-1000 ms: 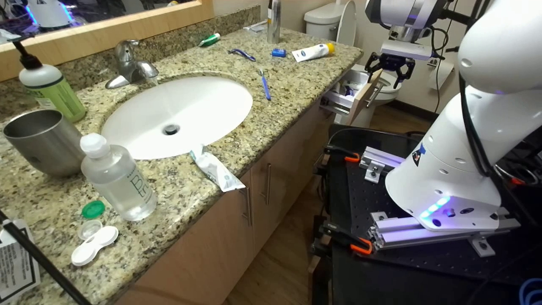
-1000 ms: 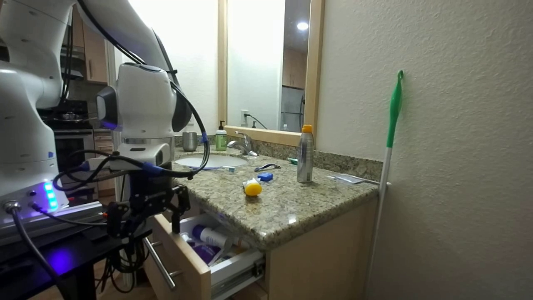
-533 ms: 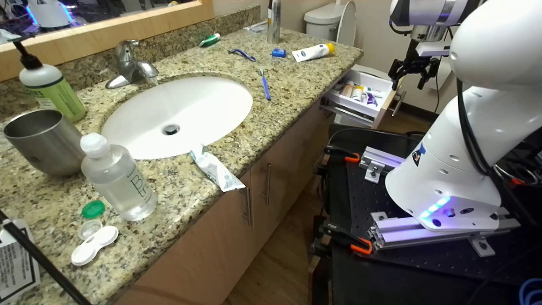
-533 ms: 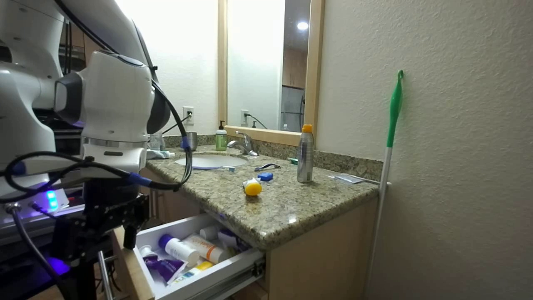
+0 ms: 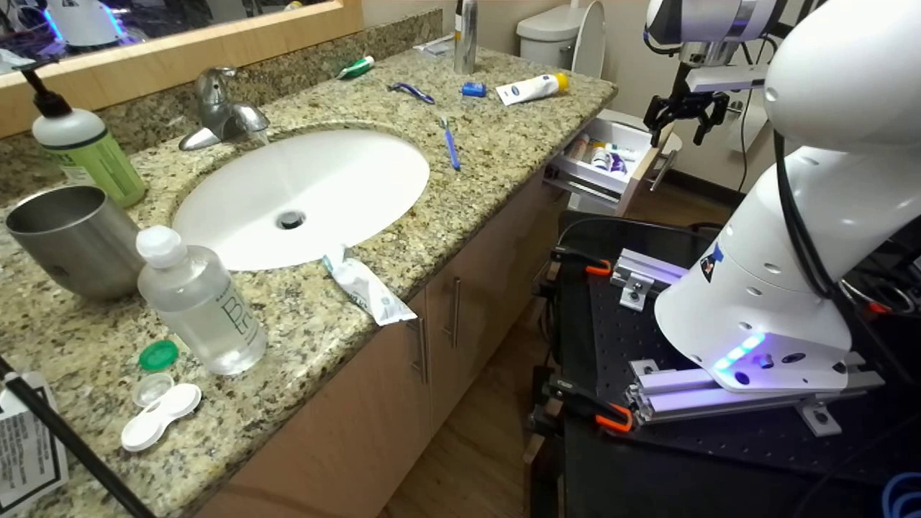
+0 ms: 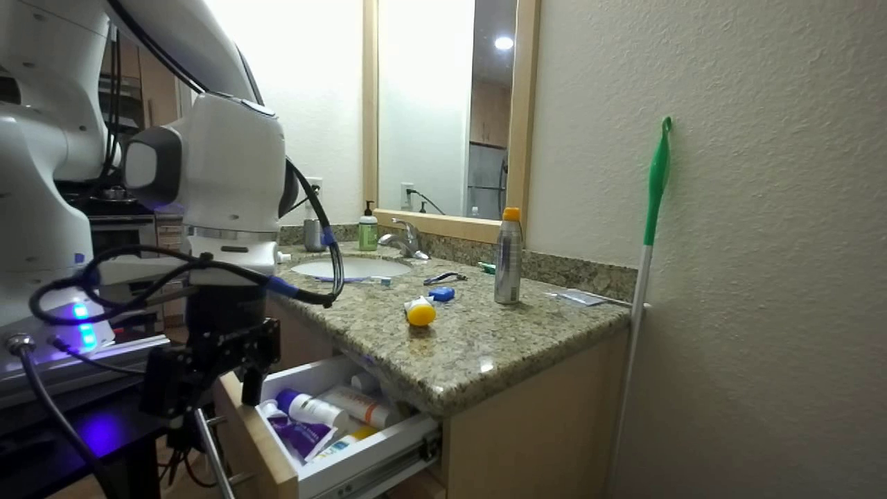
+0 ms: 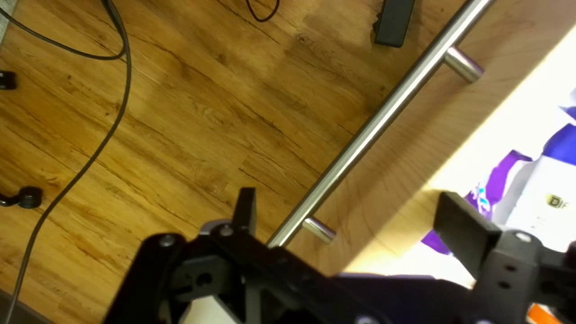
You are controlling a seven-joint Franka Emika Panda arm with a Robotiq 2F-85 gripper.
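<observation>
Claw [image 5: 675, 141], spread, is being held astride the pale wooden drawer front [image 7: 418, 139], fitted with a steel handle [image 7: 384, 117].

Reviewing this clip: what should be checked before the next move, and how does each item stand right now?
1. Gripper open: ok, its fingers are spread wide.
2. Whole gripper to one side of the drawer front: not ok; in the wrist view one finger shows on the side of the handle, the other over the inside.
3. Fingers free of contact with the drawer front: cannot tell.
4. Drawer standing open: ok; a purple tube and a white bottle are visible inside.
5. Spray can upright on the counter: ok.
</observation>
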